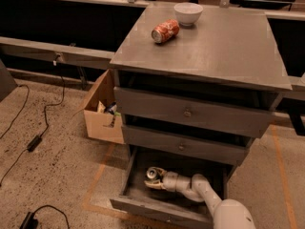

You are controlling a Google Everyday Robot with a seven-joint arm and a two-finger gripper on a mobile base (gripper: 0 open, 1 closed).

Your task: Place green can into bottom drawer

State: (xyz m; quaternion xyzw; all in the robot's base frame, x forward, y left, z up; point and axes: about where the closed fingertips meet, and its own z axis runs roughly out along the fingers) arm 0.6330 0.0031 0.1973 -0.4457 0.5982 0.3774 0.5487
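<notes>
The green can [152, 172] stands upright inside the open bottom drawer [157, 210] of the grey cabinet. Mostly its silver top shows; its sides are largely hidden by my fingers. My gripper [153, 180] reaches into the drawer from the lower right and is opening around the can, low in the tray's left half. My white arm [205, 194] crosses the drawer's front right corner.
An orange-red can [165, 31] lies on its side on the cabinet top [228, 51] next to a white bowl [188, 13]. The two knobbed drawers above are shut. An open cardboard box [102, 116] stands left of the cabinet. Cables [33, 142] lie on the floor.
</notes>
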